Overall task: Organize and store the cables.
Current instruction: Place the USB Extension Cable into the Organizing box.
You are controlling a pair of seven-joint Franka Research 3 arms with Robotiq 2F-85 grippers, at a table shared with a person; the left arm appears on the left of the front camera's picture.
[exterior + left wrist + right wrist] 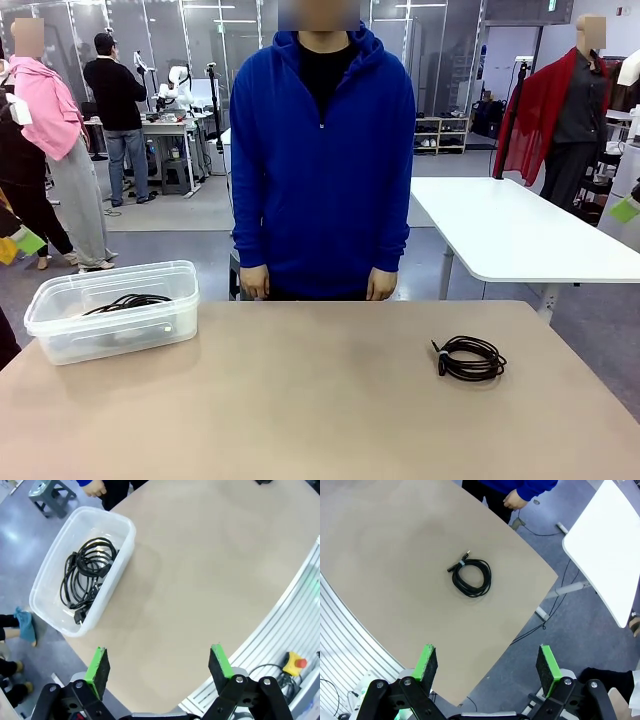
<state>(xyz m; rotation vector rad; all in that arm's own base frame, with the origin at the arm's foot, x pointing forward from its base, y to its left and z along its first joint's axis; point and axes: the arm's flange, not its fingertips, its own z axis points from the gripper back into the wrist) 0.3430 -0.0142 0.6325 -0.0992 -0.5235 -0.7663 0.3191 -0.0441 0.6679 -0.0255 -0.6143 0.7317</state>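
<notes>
One coiled black cable [470, 358] lies flat on the tan table at the right, and the right wrist view has it as a round coil [472, 577] with a small plug. More black cables [86, 577] lie tangled inside the clear plastic box [60, 298] at the table's far left. High above the table near the box, my left gripper [159, 665] stands open with nothing between its green pads. My right gripper [488, 663] is open too, high above the table and well short of the loose coil.
A person in a blue hoodie [322, 160] stands at the far edge, hands hanging at the sides. A white table [520, 230] stands behind at the right. The tan table [300, 400] has wide bare room between box and coil. A red stop button [295, 663] sits off the edge.
</notes>
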